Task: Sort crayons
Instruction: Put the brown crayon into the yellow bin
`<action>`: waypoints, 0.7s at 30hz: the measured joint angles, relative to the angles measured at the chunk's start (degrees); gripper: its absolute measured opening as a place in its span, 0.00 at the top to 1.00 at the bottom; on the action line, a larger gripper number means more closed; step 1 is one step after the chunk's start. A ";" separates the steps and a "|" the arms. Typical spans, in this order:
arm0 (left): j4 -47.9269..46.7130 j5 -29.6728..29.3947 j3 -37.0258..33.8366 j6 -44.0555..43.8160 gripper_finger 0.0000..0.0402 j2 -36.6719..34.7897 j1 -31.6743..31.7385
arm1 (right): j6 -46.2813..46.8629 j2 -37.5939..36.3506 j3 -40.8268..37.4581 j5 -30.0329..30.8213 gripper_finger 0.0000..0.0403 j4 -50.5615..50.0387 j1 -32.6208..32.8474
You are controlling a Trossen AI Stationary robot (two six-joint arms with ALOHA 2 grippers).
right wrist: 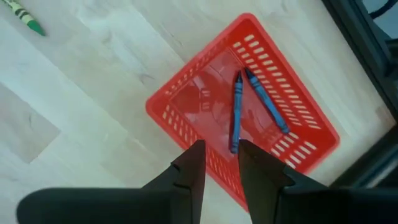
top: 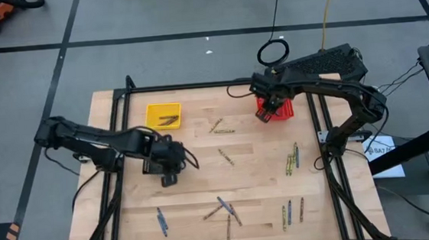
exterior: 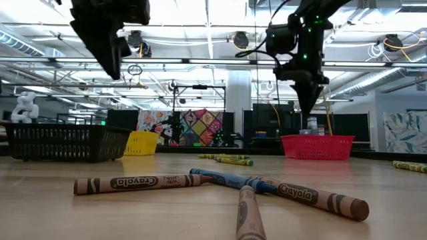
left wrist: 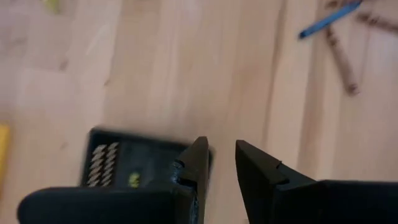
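Crayons lie scattered on the wooden table: a brown and blue cluster near the front edge, green ones at the right, and more at mid-table. My right gripper hangs open above the red basket, where two blue crayons lie. My left gripper is open over bare wood beside the black basket. Brown crayons lie in the yellow basket.
The yellow and red baskets stand at the table's far side, the black one nearer, in front of the yellow. A dark frame rail runs along the table's right side. Bare wood lies between the baskets and the front crayons.
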 joint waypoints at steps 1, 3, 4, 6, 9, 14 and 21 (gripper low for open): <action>1.45 -0.02 0.00 -1.05 0.80 0.71 -0.65 | 0.12 0.00 0.66 0.00 0.80 -1.10 0.00; 3.46 -0.30 0.00 -2.64 0.80 2.03 -1.65 | 0.19 0.00 1.61 0.09 0.80 -2.72 0.00; 4.61 -0.49 0.00 -3.19 0.80 2.70 -2.16 | 0.19 0.00 1.96 0.09 0.80 -3.56 0.00; 6.27 -1.12 0.00 -4.29 0.80 3.97 -3.07 | 0.20 0.00 2.37 0.10 0.80 -4.71 0.00; 8.45 -1.51 0.00 -6.02 0.80 5.88 -4.02 | 0.13 0.00 2.50 1.79 0.80 -5.62 0.00; 11.84 -1.56 0.00 -10.33 0.80 8.66 -5.45 | 0.01 0.00 2.50 4.07 0.80 -6.42 0.00; 19.29 -1.53 0.00 -11.76 0.80 13.53 -8.21 | 0.13 0.00 2.50 4.26 0.80 -6.53 0.00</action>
